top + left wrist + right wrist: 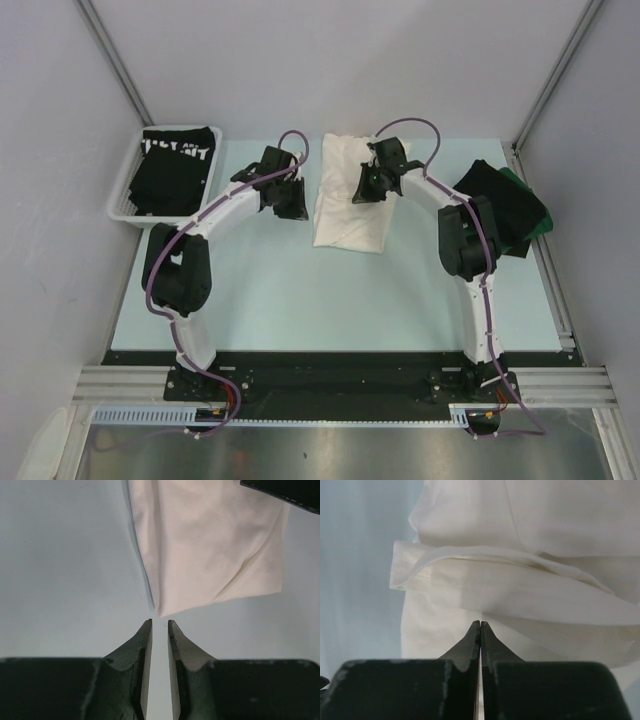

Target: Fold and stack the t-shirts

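If the right claw point(480, 623), its tips pressed together just before the stitched rolled hem of the soft white cloth t-shirt point(520, 580), drags, the limp layers may bunch and unfold. The left claw point(160, 622), slightly apart and empty, has its smooth corner just ahead.

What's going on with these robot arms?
Both arms are at the partly folded white cloth t-shirt mid-table. The left gripper, jaws barely apart and empty, beside it; the right gripper, jaws shut, over it. A black white-lettered tee lies in the white plastic mesh basket; a black tee and a dark green one lie at right.
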{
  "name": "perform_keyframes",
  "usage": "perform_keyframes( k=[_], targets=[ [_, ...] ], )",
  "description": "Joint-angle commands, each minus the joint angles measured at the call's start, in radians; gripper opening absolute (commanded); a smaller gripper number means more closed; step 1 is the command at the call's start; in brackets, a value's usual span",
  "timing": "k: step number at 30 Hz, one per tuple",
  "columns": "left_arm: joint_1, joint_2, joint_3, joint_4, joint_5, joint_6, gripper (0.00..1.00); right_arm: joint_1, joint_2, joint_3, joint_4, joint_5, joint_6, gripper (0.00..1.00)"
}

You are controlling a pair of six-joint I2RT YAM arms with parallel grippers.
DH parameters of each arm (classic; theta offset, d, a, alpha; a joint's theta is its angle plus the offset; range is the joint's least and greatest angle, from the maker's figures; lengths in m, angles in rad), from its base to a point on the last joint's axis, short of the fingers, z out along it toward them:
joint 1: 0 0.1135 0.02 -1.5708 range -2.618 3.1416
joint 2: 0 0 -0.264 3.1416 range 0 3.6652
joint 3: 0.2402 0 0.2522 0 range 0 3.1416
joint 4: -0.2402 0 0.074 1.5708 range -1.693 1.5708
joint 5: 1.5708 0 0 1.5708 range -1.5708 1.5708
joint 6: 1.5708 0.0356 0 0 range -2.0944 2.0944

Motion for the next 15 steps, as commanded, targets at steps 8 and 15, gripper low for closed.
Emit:
perform_keyframes(
  k=[8,15],
  targets=[
    [0.005,-0.024,0.029,0.007,0.015,-0.005,0.23,-0.002,-0.014,-0.007,0.034,-0.011,-0.007,0.00],
    [0.005,-0.039,0.000,-0.002,0.004,0.008,0.23,-0.033,0.118,0.169,-0.011,-0.007,-0.035,0.00]
  ],
)
